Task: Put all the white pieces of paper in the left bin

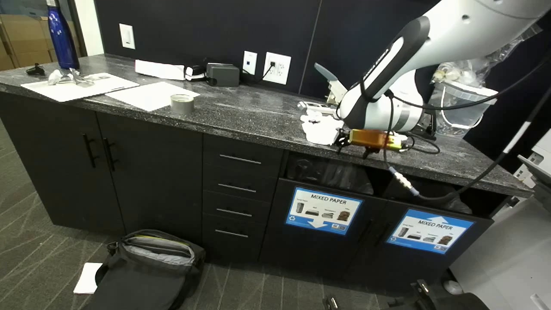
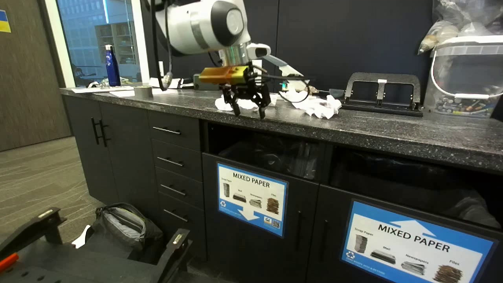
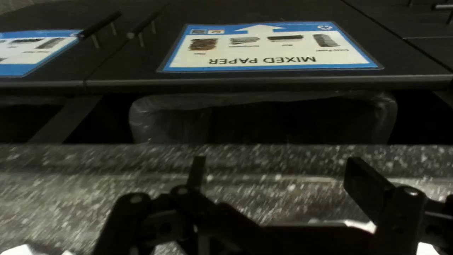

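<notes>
Several crumpled white pieces of paper (image 2: 316, 105) lie on the dark speckled counter, bunched near its front edge. More white scraps (image 2: 224, 104) show behind my gripper (image 2: 249, 113), and in an exterior view a white scrap (image 1: 320, 130) sits right beside it. My gripper hangs low over the counter's front edge with its jaws wide apart and nothing between them. In the wrist view a sliver of white paper (image 3: 362, 225) shows behind the gripper's fingers. The left bin (image 2: 251, 198) is below the counter; its open mouth with a clear liner (image 3: 170, 118) faces my gripper (image 3: 276, 163).
A similarly labelled bin (image 2: 416, 239) stands to the right. The counter's edge (image 3: 88, 156) lies between gripper and bin mouth. A hole punch (image 2: 381, 108) and clear bucket (image 2: 467, 74) stand to the right. A tape roll (image 1: 182, 104), flat white sheets (image 1: 146, 95) and blue bottle (image 1: 63, 43) are farther left.
</notes>
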`<state>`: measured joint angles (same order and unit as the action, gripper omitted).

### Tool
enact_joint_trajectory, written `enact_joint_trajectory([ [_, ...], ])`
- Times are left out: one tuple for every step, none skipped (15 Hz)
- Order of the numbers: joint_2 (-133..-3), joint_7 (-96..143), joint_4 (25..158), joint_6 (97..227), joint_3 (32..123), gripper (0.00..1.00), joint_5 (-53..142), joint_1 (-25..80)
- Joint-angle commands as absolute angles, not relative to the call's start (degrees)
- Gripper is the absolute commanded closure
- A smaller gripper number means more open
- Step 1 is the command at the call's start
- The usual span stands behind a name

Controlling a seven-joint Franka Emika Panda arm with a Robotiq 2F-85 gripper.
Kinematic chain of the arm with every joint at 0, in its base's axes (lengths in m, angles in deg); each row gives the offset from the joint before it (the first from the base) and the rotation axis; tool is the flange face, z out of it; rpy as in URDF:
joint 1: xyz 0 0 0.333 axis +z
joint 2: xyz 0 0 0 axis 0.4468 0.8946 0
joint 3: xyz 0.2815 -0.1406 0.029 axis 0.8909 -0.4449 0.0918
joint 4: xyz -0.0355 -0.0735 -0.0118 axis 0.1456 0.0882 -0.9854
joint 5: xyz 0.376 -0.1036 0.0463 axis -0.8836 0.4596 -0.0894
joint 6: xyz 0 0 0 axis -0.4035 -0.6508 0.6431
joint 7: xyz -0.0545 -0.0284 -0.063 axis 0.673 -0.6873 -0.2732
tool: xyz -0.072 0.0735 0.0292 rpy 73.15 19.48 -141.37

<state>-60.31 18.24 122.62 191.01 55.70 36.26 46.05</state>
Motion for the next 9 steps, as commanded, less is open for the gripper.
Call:
enact_joint_trajectory([
  [-64.7, 13.0, 113.7, 175.3, 55.1, 0.00, 48.7, 42.0],
  [-64.3, 13.4, 109.9, 170.5, 56.8, 0.00, 50.0, 39.0],
  [-63.9, 14.1, 105.3, 165.7, 58.5, 0.00, 50.7, 36.4],
  [-63.3, 16.8, 101.3, 161.5, 60.8, 0.00, 49.7, 33.1],
  [-62.1, 18.9, 97.3, 158.2, 62.7, 0.00, 48.4, 30.1],
  [-60.0, 20.7, 93.6, 156.2, 64.4, 0.00, 47.3, 27.3],
  [-58.4, 22.6, 90.1, 154.6, 65.9, 0.00, 46.3, 24.7],
  [-56.2, 27.0, 86.9, 152.7, 68.0, 0.00, 43.8, 21.3],
  [-54.5, 29.3, 83.9, 150.6, 69.3, 0.00, 42.6, 19.1],
])
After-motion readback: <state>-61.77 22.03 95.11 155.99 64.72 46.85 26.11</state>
